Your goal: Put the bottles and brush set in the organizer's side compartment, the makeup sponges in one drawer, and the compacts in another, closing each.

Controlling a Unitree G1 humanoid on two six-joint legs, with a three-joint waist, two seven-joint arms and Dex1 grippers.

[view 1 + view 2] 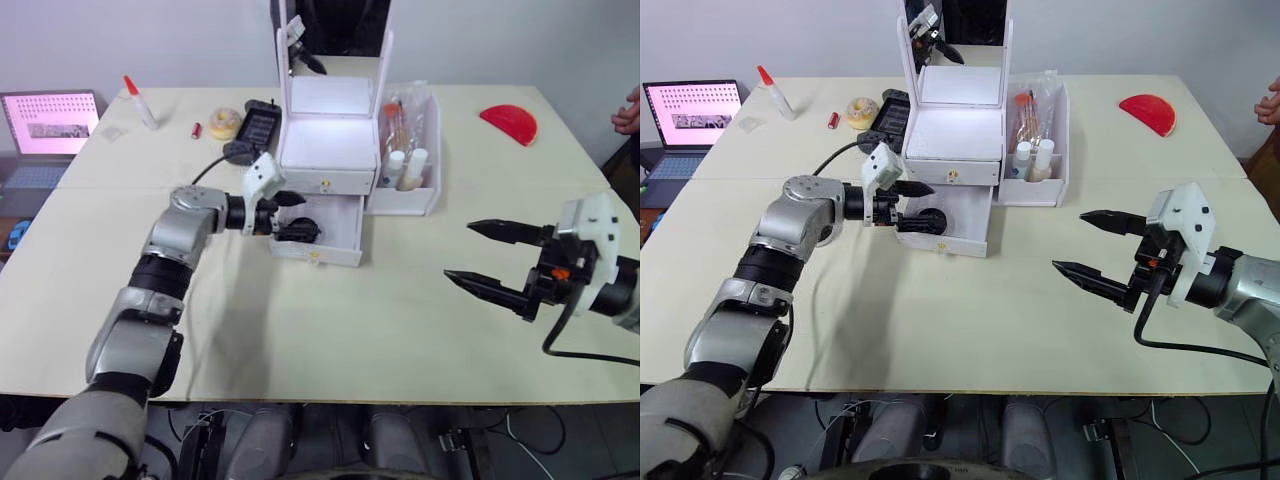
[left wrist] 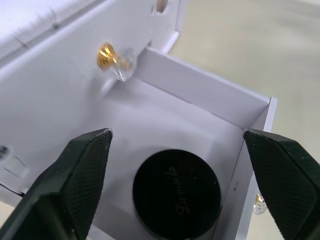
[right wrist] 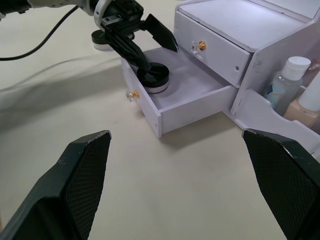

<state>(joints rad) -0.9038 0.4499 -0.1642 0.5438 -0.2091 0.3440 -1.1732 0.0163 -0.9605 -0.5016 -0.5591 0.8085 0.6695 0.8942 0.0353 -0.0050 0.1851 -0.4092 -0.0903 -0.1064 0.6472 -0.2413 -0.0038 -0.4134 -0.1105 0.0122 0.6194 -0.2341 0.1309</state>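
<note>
The white organizer (image 1: 325, 150) stands mid-table, its upper drawer (image 1: 325, 181) shut and its lower drawer (image 1: 335, 240) pulled out. A round black compact (image 2: 177, 192) lies in the lower drawer. My left gripper (image 1: 298, 215) hovers open over that compact, one finger on each side. Bottles (image 1: 405, 168) and the brush set (image 1: 397, 120) stand in the side compartment (image 1: 432, 170). Another dark round compact (image 3: 102, 42) rests on the table behind the left gripper. My right gripper (image 1: 458, 251) is open above bare table, right of the organizer. The makeup sponges are hidden.
A black flat case (image 1: 258, 125), a yellow ring-shaped item (image 1: 224, 122), a small red item (image 1: 196, 130) and a white squeeze bottle (image 1: 140, 102) lie at the back left. A laptop (image 1: 50, 122) sits far left, a red half-disc (image 1: 508, 122) back right, and a person's hand (image 1: 628, 110) at the right edge.
</note>
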